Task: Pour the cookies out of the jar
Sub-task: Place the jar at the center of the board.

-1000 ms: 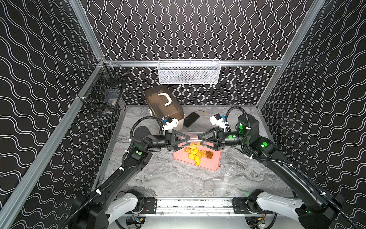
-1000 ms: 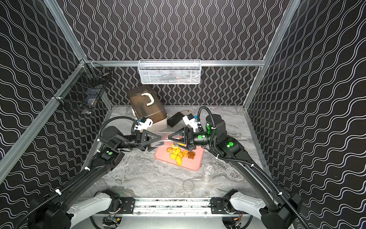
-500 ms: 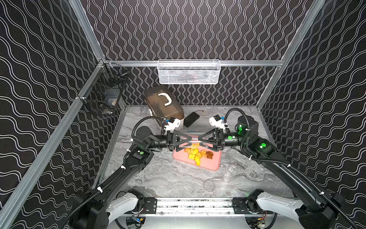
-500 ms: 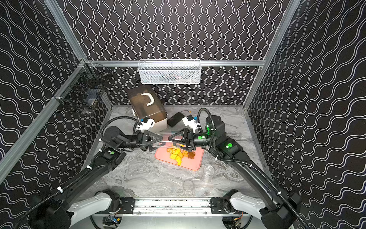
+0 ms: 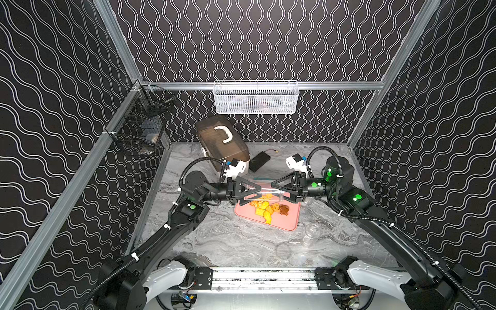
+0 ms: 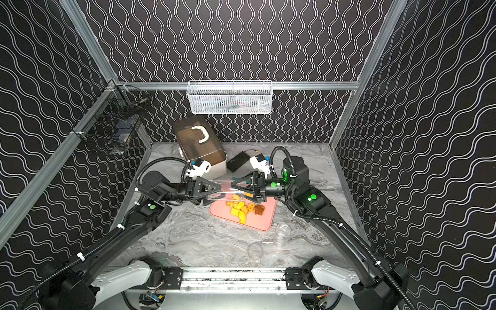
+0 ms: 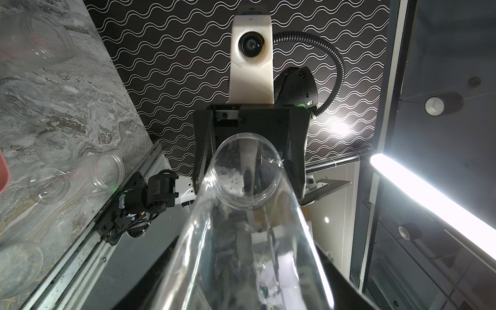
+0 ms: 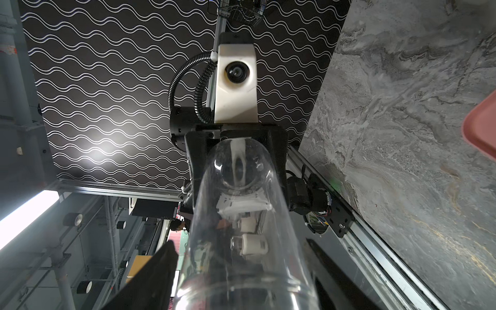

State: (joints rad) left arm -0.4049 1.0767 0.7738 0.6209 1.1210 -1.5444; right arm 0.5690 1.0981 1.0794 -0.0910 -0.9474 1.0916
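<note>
Jar (image 5: pixel 265 192): clear, is lying level above tray (image 5: pixel 284 225), mid-counter (image 5: pixel 228 241). Left end effector (image 5: pixel 252 194) is clamping its base. Right end effector (image 5: pixel 281 194) is straddling its mouth; not yet gripping. Cookies (image 5: pixel 268 210): are lying heaped on tray, beneath jar.
</note>
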